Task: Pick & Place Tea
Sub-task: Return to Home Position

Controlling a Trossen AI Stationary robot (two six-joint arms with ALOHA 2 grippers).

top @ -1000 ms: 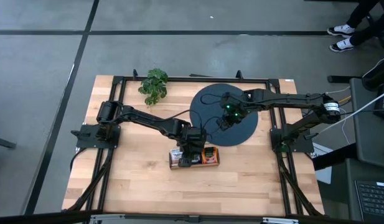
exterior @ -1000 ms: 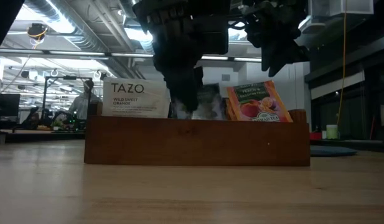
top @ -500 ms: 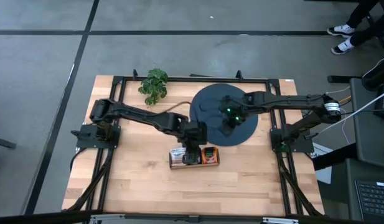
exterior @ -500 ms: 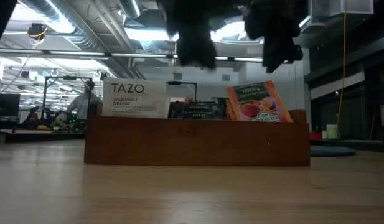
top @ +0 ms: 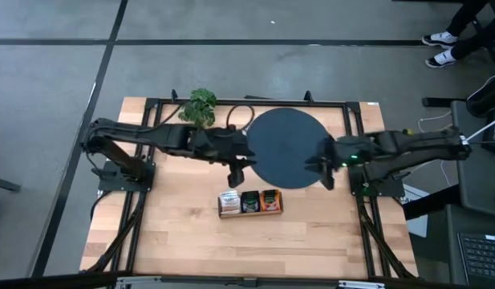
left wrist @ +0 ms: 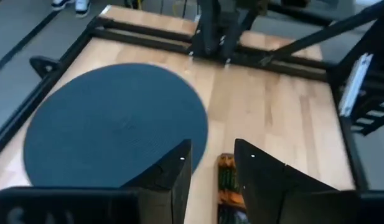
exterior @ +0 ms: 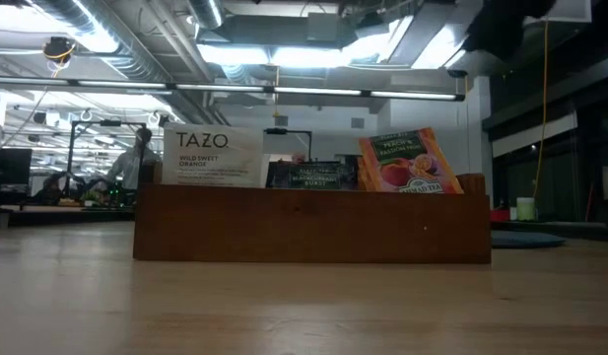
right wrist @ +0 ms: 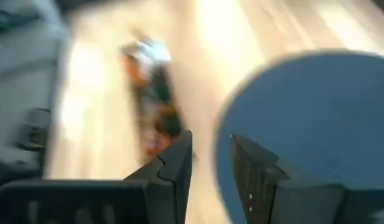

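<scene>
A light wooden table (top: 175,233) carries everything, and a round black disc (top: 287,148) lies flat on it, right of the table's middle. In the high view, a small wooden organizer (top: 250,202) stands on the bare boards just below the disc's lower-left rim, its long side running across the table; whether the two touch cannot be told. A small green plant (top: 199,106) sits up and to the left of the disc, at the table's edge. A black metal frame (top: 247,102) runs round the disc. The left arm base (top: 119,172) stands well apart from the disc, the right arm base (top: 375,181) near it.
</scene>
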